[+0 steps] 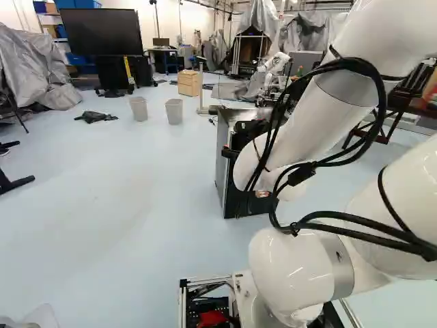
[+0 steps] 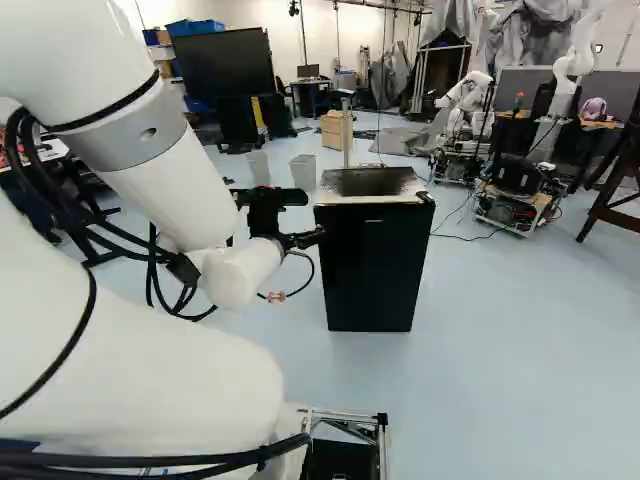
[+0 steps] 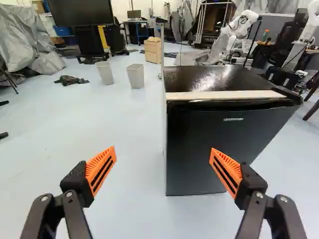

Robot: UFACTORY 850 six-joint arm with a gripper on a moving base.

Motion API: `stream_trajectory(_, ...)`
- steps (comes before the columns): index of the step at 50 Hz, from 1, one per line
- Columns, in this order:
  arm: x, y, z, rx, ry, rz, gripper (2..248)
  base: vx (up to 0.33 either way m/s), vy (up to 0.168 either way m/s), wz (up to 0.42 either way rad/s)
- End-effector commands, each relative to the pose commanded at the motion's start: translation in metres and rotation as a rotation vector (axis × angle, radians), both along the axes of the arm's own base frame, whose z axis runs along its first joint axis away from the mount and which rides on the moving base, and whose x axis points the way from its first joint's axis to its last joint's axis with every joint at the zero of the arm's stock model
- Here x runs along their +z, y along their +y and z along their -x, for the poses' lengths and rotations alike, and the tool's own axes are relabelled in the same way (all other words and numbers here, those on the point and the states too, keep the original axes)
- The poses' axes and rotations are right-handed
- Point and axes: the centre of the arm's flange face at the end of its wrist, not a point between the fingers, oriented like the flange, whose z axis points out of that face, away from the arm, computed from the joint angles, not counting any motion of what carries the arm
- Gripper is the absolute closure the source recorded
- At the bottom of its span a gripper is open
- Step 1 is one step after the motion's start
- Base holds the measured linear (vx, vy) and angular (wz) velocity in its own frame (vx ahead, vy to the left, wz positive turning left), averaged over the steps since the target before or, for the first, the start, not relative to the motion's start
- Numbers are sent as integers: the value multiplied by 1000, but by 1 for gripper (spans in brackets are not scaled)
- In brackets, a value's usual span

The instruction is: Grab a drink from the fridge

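Fridge (image 2: 368, 183) – its door (image 3: 209, 144) closed – is faced by the gripper (image 2: 312, 217), whose fingers (image 3: 101, 169) are spread wide, with nothing held.

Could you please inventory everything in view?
fridge: one, black-fronted, ahead
bins: two, grey, beyond the fridge
cloth: one, dark, beside the bins
cabinet: one, light wood, beyond the bins
screen: one, black, far back
boxes: several, blue, behind the screen
sheets: several, grey, draped around the room
desks: several, blue or wooden, farther back
another robot: two in all, white, beyond the fridge
arm: one, white, foreground
tool: one, black, orange-padded, open, before the fridge
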Motion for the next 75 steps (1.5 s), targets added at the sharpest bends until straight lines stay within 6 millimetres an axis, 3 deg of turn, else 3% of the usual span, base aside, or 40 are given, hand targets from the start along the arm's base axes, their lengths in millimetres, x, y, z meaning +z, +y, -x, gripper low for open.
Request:
stream_trajectory(17, 0, 0, 0, 0, 0, 0, 3, 62, 85, -14)
stream_trajectory(37, 0, 1, -1, -3, 1, -3, 3, 1, 3, 0)
stream_trajectory(75, 7, 22, -30, -120, -25, -92, 3, 0, 0, 0)
